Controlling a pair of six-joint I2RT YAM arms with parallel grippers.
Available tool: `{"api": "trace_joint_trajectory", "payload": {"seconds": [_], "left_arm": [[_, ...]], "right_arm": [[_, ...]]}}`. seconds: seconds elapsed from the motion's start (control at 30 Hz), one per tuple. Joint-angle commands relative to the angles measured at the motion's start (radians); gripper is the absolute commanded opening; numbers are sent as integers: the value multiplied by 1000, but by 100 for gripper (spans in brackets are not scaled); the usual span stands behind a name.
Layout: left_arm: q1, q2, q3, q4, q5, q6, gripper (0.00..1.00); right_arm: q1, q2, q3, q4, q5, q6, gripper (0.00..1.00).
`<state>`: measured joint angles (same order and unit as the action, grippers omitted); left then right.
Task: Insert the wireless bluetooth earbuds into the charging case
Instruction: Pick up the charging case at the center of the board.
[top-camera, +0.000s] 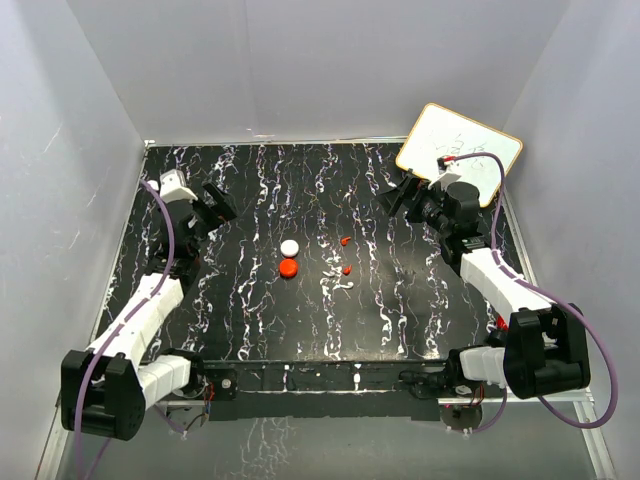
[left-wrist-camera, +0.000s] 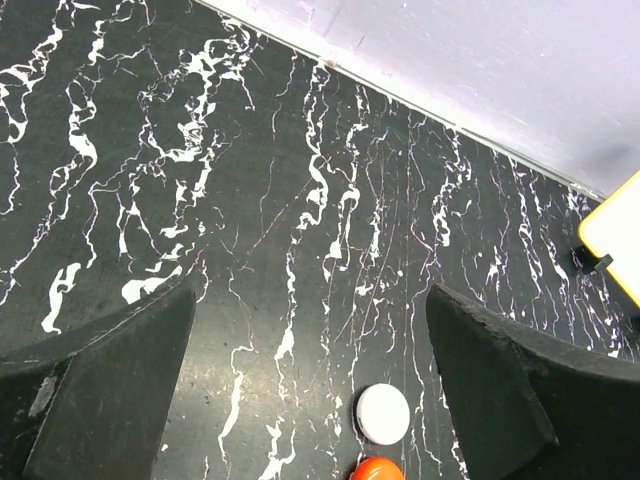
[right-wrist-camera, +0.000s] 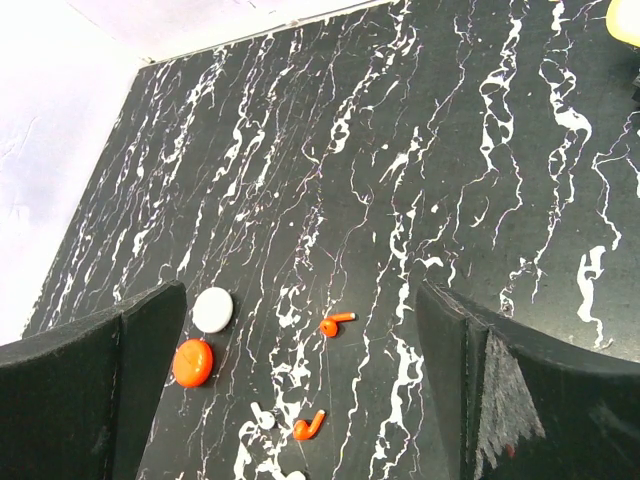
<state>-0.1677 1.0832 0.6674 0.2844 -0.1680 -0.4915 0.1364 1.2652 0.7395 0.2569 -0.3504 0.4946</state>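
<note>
The red round charging case (top-camera: 288, 267) lies on the black marbled table (top-camera: 240, 320), just in front of a white round disc (top-camera: 289, 247). Two small red earbuds (top-camera: 345, 241) (top-camera: 347, 269) lie apart to its right. In the right wrist view the case (right-wrist-camera: 192, 362), the disc (right-wrist-camera: 213, 309) and both earbuds (right-wrist-camera: 335, 324) (right-wrist-camera: 308, 427) show below. The left wrist view catches the disc (left-wrist-camera: 384, 413) and the case's top edge (left-wrist-camera: 377, 469). My left gripper (top-camera: 220, 205) (left-wrist-camera: 310, 295) hovers open at the far left. My right gripper (top-camera: 398, 195) (right-wrist-camera: 300, 290) hovers open at the far right. Neither holds anything.
A small whiteboard with a yellow frame (top-camera: 460, 152) leans at the back right corner, behind the right gripper. A white earbud (right-wrist-camera: 265, 420) lies beside the nearer red earbud. Grey walls close in the table on three sides.
</note>
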Motion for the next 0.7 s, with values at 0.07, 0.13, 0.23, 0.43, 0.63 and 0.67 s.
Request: {"api": "trace_joint_trajectory", "payload": {"seconds": [0.07,0.13,0.23,0.43,0.63,0.67], "left_arm": [[-7,-61,-21,37,15,10,99],[-7,-46,-5,15,49,30,99],[-7,-20,16,-19,89,54,99],[-7,-33,-8,12,117,61,99],[-7,-36,-6,1,99,-7,99],[-7,-37,-6,-5,89,-35,99]], "right_arm": [[1,-25,20,30,18,-9,98],[1,-26,18,30,16,-9,98],[2,-27,17,29,16,-12,98],[2,-33,17,23,22,-22,98],[0,-32,18,21,18,-24,98],[2,-33,17,21,16,-24,98]]}}
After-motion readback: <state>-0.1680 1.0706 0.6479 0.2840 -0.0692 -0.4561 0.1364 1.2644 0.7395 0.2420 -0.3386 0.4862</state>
